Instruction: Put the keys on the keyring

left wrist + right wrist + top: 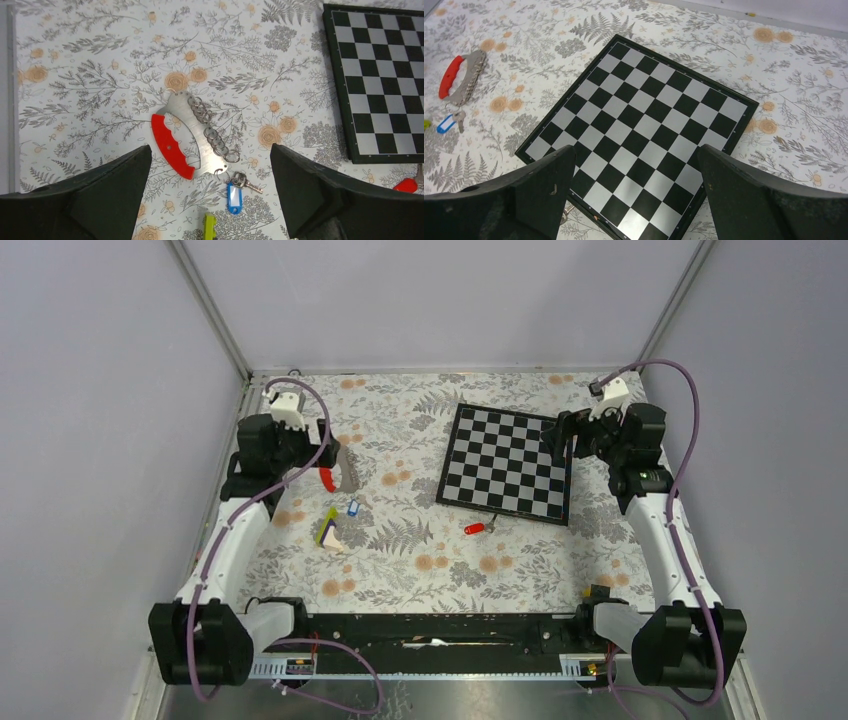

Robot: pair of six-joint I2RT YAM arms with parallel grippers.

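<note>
Black left gripper (210, 147) gapes wide, empty, over the keyring (172, 145); right gripper (636, 147) likewise over the chessboard (644, 125).

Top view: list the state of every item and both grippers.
Keyring: flat on the table, not held.
Blue key: flat beside the keyring's end; hooked on or not, cannot tell.
Red key: loose by the chessboard, off the keyring.
Chessboard: flat, no pieces.
Block: lying on the table.
Left gripper: open, empty.
Right gripper: open, empty.
</note>
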